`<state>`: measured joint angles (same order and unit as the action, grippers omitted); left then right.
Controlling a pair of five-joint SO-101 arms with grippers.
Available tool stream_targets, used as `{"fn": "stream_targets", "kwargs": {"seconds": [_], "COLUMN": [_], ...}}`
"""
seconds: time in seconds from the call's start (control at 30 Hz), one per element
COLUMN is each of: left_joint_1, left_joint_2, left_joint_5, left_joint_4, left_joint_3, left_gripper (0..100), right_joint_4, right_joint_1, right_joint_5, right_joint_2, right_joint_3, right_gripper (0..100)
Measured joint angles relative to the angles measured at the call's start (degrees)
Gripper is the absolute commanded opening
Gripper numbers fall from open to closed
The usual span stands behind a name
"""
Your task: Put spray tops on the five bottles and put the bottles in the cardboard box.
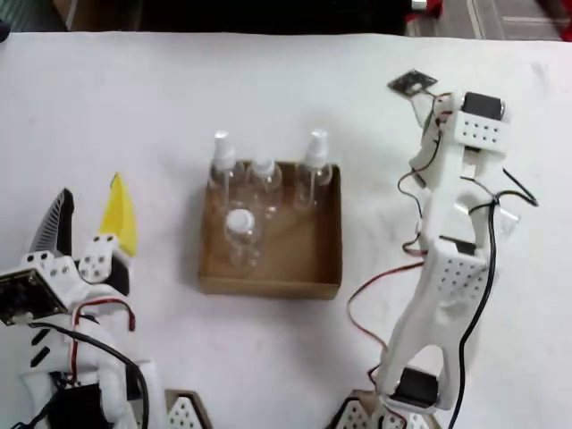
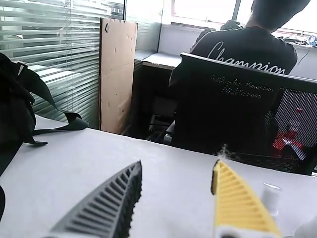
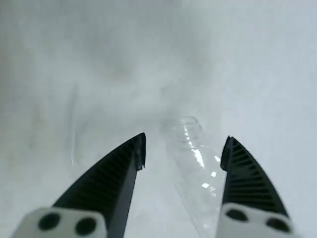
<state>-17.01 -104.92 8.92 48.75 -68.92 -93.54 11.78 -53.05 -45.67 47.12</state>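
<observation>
— Bottles [image 1: 265, 183] in the cardboard box [image 1: 268, 273]: how many are there, and how do they look?
— Four, all clear plastic, each with a white spray top [image 1: 317, 141]. The box sits at the centre of the high view on the white table [image 1: 134, 89]. Three stand in a row along the box's upper wall. The fourth bottle [image 1: 241, 234] stands just below them, left of the box's middle.
— And the fifth?
— The fifth bottle [image 3: 198, 173] lies on its side on the table. It is clear, with its threaded neck bare and open. It lies between the two black fingers of the right gripper [image 3: 184, 139], nearer one finger than the other; whether it touches that finger cannot be told.
— Is that pincer clamped on it?
— No, its jaws stand wide apart and grip nothing. The right arm [image 1: 451, 268] stretches up the right side of the high view.
— And the left one?
— The left gripper [image 1: 89, 188] is at the lower left of the high view. One finger is black and one yellow, spread wide with nothing between them, well apart from the box.
</observation>
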Motion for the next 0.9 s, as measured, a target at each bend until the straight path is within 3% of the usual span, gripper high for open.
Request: {"fn": "stream_targets", "kwargs": {"seconds": [0.13,0.43,0.73,0.9], "left_joint_1": [0.0,0.0,1.58,1.76], "left_joint_2": [0.0,0.0,0.26,0.09], "left_joint_5": [0.0,0.0,0.0,0.0], "left_joint_4": [0.0,0.0,-4.4,-4.57], "left_joint_3": [0.0,-0.18,-4.13,-4.13], "left_gripper": [21,21,21,21], "right_joint_4": [-1.32,-1.85,-3.34,-3.34], "right_joint_1": [0.18,2.81,3.52,3.52], "right_joint_5": [-2.73,-3.69,-10.37,-10.73], "right_joint_2": [-2.73,-6.51,-7.82,-7.82], "right_joint_3": [2.81,8.44,8.44,8.44], "right_gripper": [13.0,20.0,20.2,13.1]}}
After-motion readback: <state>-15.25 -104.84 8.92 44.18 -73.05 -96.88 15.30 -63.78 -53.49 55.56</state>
